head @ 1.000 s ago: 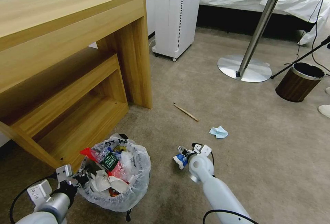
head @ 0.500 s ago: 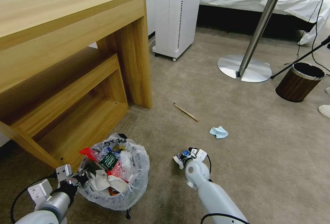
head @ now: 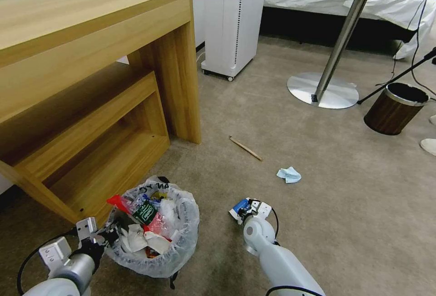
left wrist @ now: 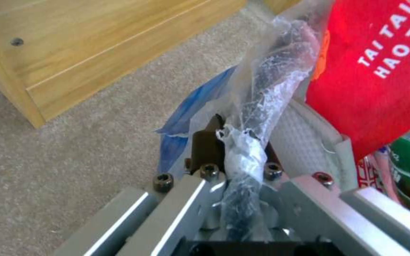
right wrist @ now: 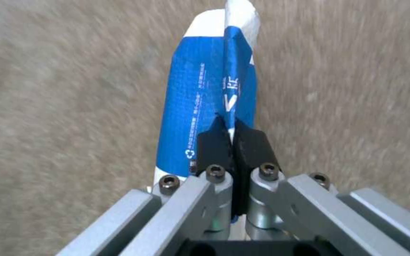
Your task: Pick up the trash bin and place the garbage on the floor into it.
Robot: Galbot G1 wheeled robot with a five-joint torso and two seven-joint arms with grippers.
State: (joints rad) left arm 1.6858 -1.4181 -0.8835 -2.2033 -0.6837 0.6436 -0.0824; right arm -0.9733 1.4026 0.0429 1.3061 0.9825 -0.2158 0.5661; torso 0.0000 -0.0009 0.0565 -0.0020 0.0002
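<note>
The trash bin (head: 179, 237), black with a crinkly white bag, stands low at my left front, packed with a red bag (left wrist: 380, 71), wrappers and a green-labelled bottle (head: 144, 213). My left gripper (head: 99, 236) is shut on its bag-covered rim (left wrist: 257, 106), as the left wrist view (left wrist: 236, 142) shows. My right gripper (head: 247, 208) is shut on the blue-white carton (right wrist: 200, 99), just above the beige floor (head: 318, 223). A blue mask (head: 289, 174) and a wooden stick (head: 245, 148) lie on the carpet farther ahead.
A wooden desk with a lower shelf (head: 91, 105) stands close on the left. A white appliance (head: 231, 18) and a round table's metal foot (head: 323, 90) are farther back. A brown wood-grain bin (head: 394, 107) and a white shoe (head: 429, 145) sit at the right edge.
My right arm has dropped slightly, and its open fingers have closed on the carton. The bin and left gripper have barely shifted.
</note>
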